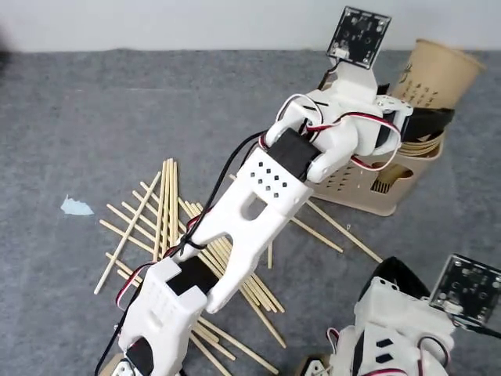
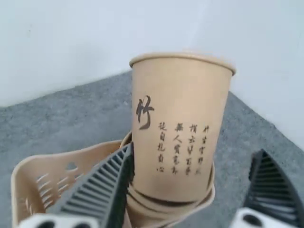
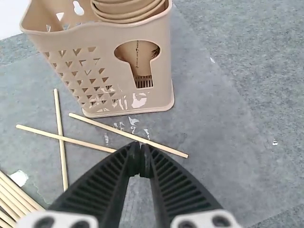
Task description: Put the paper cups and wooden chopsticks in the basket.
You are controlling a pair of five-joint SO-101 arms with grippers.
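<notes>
By the table's far right corner, the left gripper (image 2: 194,152) stands spread wide about a paper cup (image 2: 180,128) nested upright in the basket (image 1: 376,196). The cup step looks done. The right gripper (image 3: 141,148) is pinched together, empty. Next, I'd judge, the chopsticks (image 1: 168,207) scattered mid-table want gathering.

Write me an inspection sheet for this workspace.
Surface: grey mat.
Job's things: paper cup nested on stacked cups in the basket; chopsticks scattered on the mat.
Clutter: pale blue scrap.
Grippers: left gripper open, either side of the cup; right gripper shut, above the mat.
Cables: wires along the left arm.
Surroundings: white wall.
</notes>
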